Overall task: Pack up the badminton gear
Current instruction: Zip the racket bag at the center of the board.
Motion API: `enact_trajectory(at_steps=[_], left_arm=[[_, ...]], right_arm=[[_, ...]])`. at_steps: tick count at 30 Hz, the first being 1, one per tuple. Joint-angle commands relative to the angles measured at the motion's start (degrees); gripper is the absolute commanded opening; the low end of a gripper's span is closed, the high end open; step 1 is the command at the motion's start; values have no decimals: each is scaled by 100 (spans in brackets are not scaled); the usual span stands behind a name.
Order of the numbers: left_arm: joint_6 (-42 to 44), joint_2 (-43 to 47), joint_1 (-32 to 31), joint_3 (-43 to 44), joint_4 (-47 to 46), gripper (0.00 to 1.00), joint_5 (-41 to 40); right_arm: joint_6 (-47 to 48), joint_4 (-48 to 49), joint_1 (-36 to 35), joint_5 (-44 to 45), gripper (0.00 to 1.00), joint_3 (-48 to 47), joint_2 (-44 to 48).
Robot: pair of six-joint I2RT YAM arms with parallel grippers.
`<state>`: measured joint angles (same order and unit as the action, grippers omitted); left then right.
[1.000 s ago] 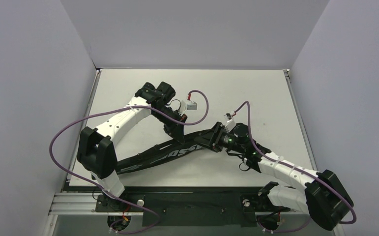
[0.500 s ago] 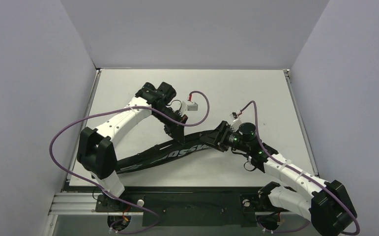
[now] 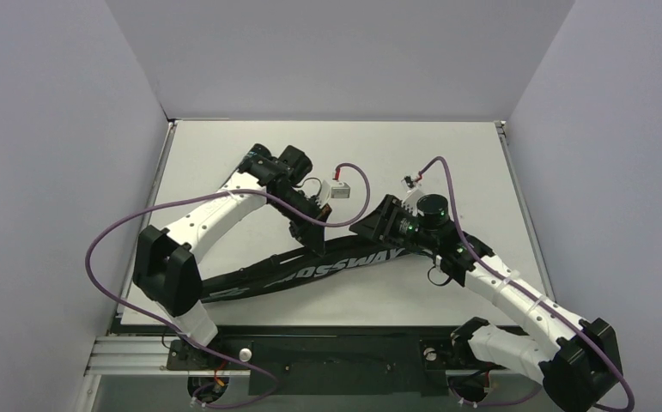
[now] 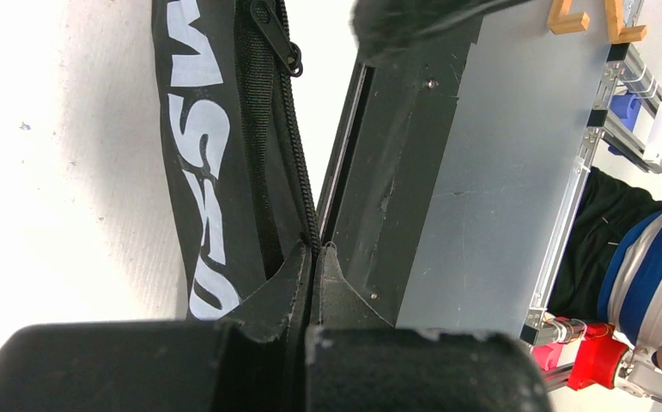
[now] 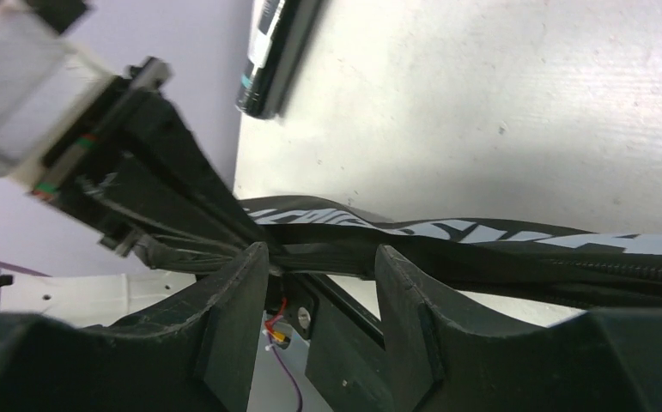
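Over the last second the right gripper [image 3: 368,225] has drawn back from the black racket-shaped fabric bag [image 3: 344,262]. It had been low over the bag's wide end, covering the last white letters. Now it sits a little farther toward the far edge of the white worktop [image 3: 447,163], and the lettering reads through to WAY. In its own wrist view the fingers stand apart with nothing between them, and the bag runs across beyond the tips. So this pincer is released.

The left gripper [image 4: 316,251] has barely shifted. It stays clenched on the bag's edge at the zip teeth [image 4: 297,154], near the middle of the worktop. The bag lies slantwise, its narrow end toward the near-left corner and its wide end at the centre. The zip slider [image 4: 276,39] sits further along the zip, apart from the left fingers, and the seam between looks parted.

A black tube with teal and white print [image 5: 277,47] lies on the worktop beyond the left arm. No racket shows; whether either is inside the bag cannot be told.

Judged from this, the left arm is pinning the bag while the right is freed for another job, probably fetching the tube or working the slider. Packing is not finished.
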<state>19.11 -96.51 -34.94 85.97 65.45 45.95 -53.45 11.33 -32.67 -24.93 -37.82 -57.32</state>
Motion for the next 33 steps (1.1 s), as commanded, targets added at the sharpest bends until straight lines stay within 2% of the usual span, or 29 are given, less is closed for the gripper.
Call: enact_trajectory(at_steps=[1,25,33], left_arm=[[67,361,-34,100,-28,0,291],[6,477,-259,78,-91,0,306],[-62,446,-251,44,-179,0,250]], right_arm=[[131,-172,-4,-121,44,-90,-85],[-137,273,-244,-62,44,114,-441],[-373,391,-284,95,34,419,-112]])
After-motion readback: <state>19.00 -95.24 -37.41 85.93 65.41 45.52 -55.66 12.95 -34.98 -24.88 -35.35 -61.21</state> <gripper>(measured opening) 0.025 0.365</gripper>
